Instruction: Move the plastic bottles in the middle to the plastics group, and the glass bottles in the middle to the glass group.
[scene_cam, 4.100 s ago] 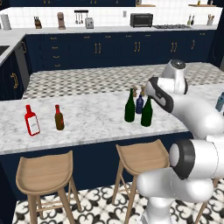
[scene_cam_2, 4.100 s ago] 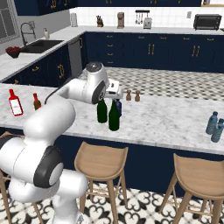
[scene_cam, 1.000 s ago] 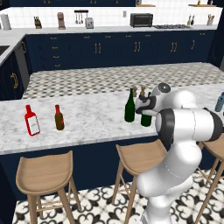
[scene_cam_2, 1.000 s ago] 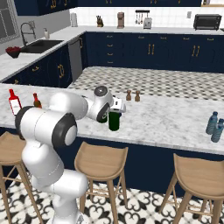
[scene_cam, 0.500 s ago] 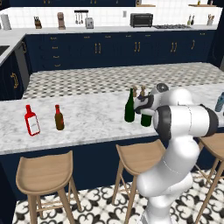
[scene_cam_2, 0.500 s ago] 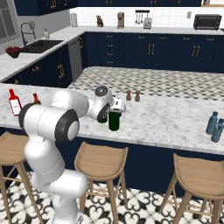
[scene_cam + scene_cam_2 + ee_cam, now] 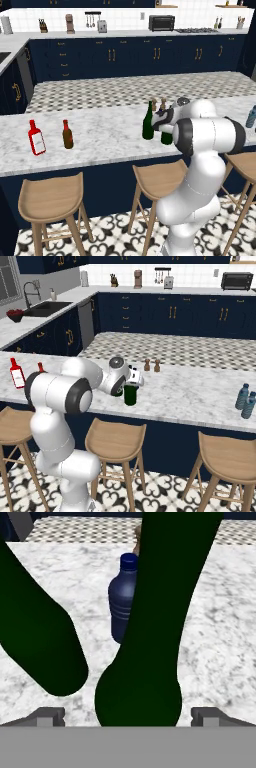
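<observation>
— How many bottles by the gripper [image 7: 122,717]?
— Three: two green bottles [image 7: 150,627], one between its spread, open fingers, one just left; one navy bottle [image 7: 122,602] behind.
— The groups?
— Red bottle [image 7: 36,138] and brown bottle [image 7: 67,134] well apart.

The nearer green bottle [image 7: 150,637] stands between the fingertips [image 7: 50,714] in the hand view, its neck and top cut off by the upper edge, and it hides the right side of the navy bottle [image 7: 121,597] behind it. A second green bottle [image 7: 35,637] runs off the left and upper edges. The fingertips show as low stubs, and neither touches the nearer green bottle. In the left base view the arm covers most of that bottle [image 7: 166,137]; in the right base view only its lower body [image 7: 130,395] shows under the hand.
</observation>
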